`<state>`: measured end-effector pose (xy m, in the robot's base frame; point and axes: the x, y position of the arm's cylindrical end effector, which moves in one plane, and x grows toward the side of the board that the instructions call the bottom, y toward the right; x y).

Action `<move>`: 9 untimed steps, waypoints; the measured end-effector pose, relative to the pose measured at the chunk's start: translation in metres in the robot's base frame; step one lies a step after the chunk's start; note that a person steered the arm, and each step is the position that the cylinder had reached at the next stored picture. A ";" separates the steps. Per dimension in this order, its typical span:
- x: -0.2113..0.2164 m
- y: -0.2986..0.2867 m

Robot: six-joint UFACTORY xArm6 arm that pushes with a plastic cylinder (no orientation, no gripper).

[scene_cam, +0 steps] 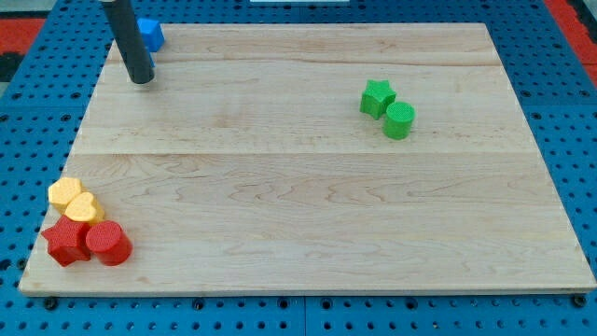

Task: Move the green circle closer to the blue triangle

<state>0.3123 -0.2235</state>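
Nearest the camera, at the view's bottom left corner of the table (308, 215), sits a tight cluster: a red star (65, 242) touching a red cylinder (109, 244), with two yellow blocks (74, 201) just behind them, one roughly hexagonal, one rounder.

The green circle (399, 120) lies in the view's upper right, touching a green star (377, 97) on its upper left. The blue triangle (149, 34) is far off at the view's top left corner, partly hidden behind the rod. My tip (141, 80) rests just below that blue block, well apart from the green pair. The end effector is a plain rod with no jaws, so it holds nothing.

The push has not yet begun, as I judge it. The next move calls for carrying the tip across the table to the right-hand side of the green circle, then driving it leftward. The green star sits on the path side, so it may get shoved along too.

The blocks look like matte plastic with finely ribbed sides; the table is pale, smooth wood with visible grain.
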 end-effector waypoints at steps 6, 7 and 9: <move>0.120 0.145; 0.159 0.235; 0.159 0.400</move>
<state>0.4716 0.1769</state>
